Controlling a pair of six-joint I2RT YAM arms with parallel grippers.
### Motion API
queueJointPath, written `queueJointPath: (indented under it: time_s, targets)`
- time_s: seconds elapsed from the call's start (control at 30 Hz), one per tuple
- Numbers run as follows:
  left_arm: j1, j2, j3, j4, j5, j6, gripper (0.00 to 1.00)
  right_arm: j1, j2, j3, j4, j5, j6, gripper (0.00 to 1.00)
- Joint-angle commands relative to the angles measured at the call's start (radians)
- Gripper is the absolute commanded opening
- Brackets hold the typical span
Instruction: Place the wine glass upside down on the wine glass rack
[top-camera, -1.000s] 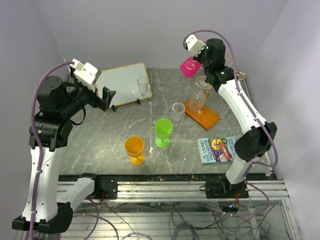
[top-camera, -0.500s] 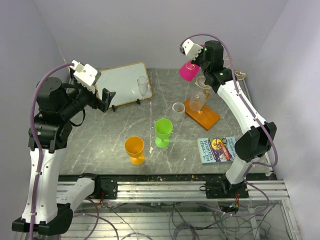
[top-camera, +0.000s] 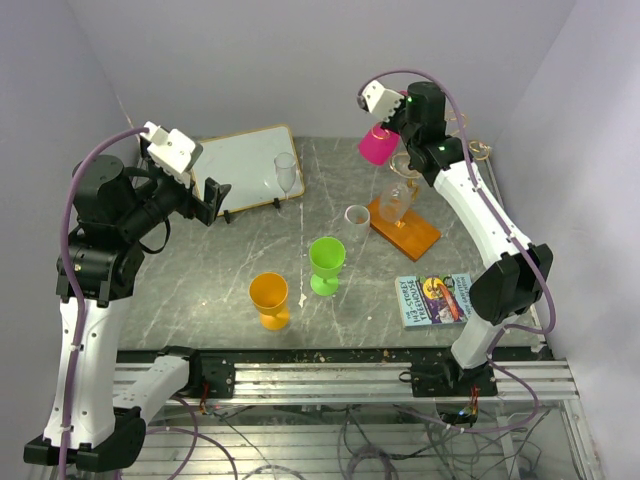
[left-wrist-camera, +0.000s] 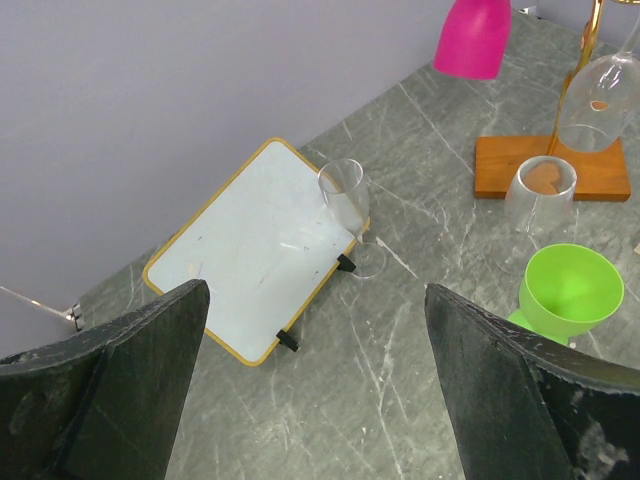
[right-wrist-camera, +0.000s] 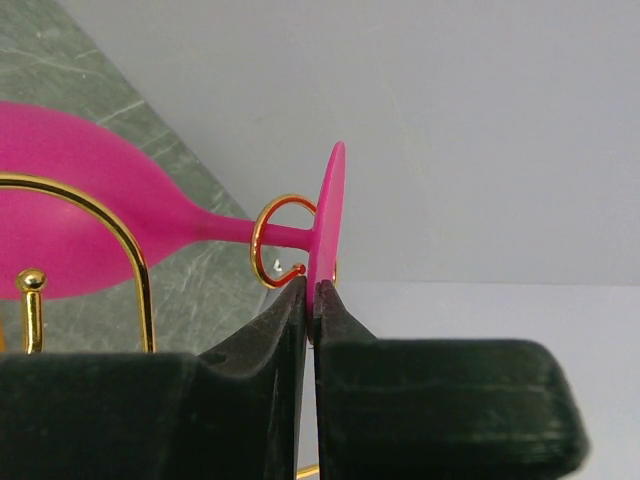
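Note:
The wine glass (top-camera: 378, 146) is pink plastic and hangs bowl-down high at the back right. My right gripper (right-wrist-camera: 312, 290) is shut on the edge of its round foot (right-wrist-camera: 326, 215). Its stem passes through a curled gold hook (right-wrist-camera: 258, 240) of the wine glass rack, whose orange base (top-camera: 405, 228) lies below. A clear glass (top-camera: 393, 200) hangs upside down on the rack. Off to the left, my left gripper (left-wrist-camera: 317, 290) hovers open and holds nothing, above the table near the whiteboard.
A white board (top-camera: 245, 165) on a stand lies at the back left with a clear flute (top-camera: 286, 172) beside it. A clear glass (top-camera: 357, 215), a green cup (top-camera: 326, 262) and an orange cup (top-camera: 270, 297) stand mid-table. A book (top-camera: 435, 298) lies front right.
My right arm has shifted slightly left and down with the pink glass, bringing it closer to the rack's top. The left arm has not moved.

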Motion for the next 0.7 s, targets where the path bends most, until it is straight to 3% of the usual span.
queueJointPath:
  time_s: [0.0,0.67]
  targets:
    - [0.008,-0.010,-0.008,0.002,0.014,0.004,1.00,0.015,-0.027,-0.010,0.016,-0.018,0.003,0.06]
    - [0.008,-0.024,-0.019,0.003,0.001,0.010,1.00,0.032,-0.038,-0.018,0.010,-0.029,0.031,0.15]
